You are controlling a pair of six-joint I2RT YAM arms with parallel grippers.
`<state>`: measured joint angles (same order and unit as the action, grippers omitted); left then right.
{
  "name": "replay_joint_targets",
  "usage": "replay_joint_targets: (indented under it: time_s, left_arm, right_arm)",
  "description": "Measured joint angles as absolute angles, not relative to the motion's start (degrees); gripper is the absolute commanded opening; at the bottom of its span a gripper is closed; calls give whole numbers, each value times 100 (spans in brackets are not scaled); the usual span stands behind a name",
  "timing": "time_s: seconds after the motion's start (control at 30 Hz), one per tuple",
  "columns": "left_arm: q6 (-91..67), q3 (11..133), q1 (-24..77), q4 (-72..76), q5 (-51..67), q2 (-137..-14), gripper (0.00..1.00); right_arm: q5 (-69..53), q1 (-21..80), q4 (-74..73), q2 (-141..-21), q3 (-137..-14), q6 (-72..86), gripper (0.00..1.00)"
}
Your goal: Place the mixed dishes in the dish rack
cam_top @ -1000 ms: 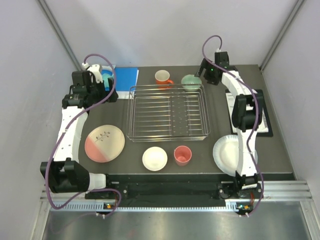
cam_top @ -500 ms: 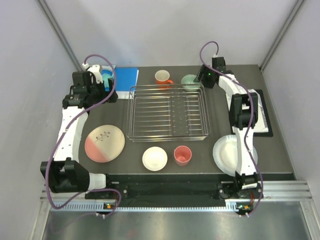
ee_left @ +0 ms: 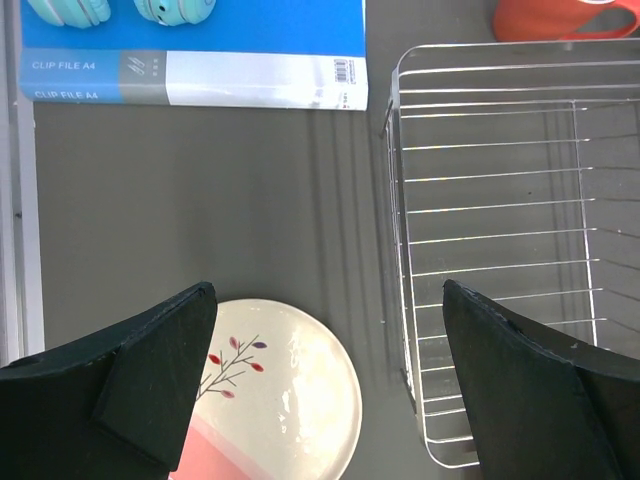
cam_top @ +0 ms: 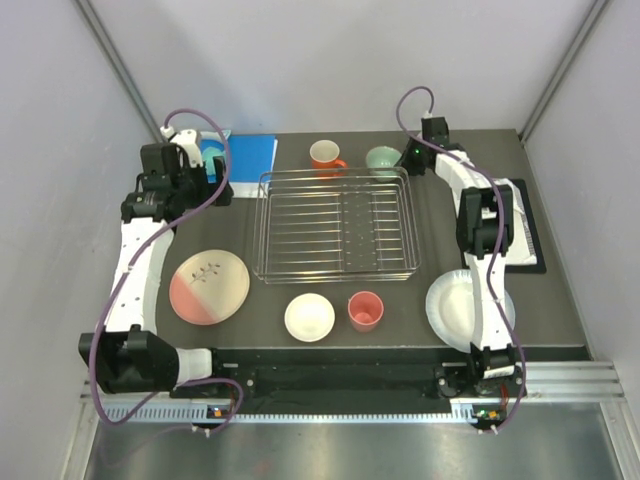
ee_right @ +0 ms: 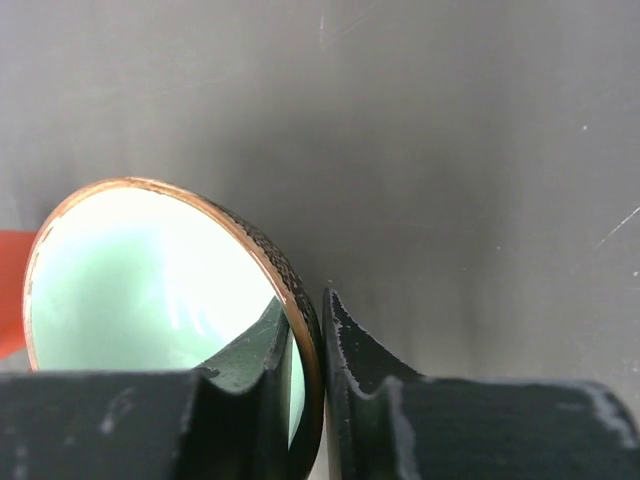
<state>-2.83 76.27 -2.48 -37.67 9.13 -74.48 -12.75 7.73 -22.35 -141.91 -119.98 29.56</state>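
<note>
Right wrist view: right end effector (ee_right: 308, 345) is clenched on the rim of the mint-green bowl (ee_right: 150, 280), w/ one finger inside and the other outside against the wall. The bowl's lower part is cut off by the fingers & frame edge, so can't tell if its base touches the counter (ee_right: 480, 150). Just left of the bowl is a red-orange sliver, prob. the orange handled mug (ee_right: 8, 300), mostly out of frame.

From above, the dish rack (cam_top: 337, 225) lies just near-side of that end effector and holds no dishes. The right arm hides part of the white plate (cam_top: 452, 305).

Left end effector (ee_left: 325, 300) is released, fingers wide apart above the counter. The sprig plate (ee_left: 290, 390) lies betw. the fingers, partly under one and cut by the frame bottom. The rack runs off-frame to its right. The teal headphones (ee_left: 100, 8) beyond are cropped at top.
</note>
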Motion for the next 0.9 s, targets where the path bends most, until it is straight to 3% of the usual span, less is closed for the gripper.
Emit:
replay_joint_targets:
  time_s: [0.3,0.73,0.9]
  left_arm:
    - [-283,7627,-248,-3809,915,-7205,99]
    - [-239,7675,-248,-4211,910,-6493,99]
    - [-202,7738,-248,-4386,906,-6224,99]
  right_arm:
    - [-248,768,-2700,-13631,-11850,2530,0]
    - [2749,1516,-3127,-9867,-10814,1328,0]
    - [3479,2053,-3363,-9496,-10575,965,0]
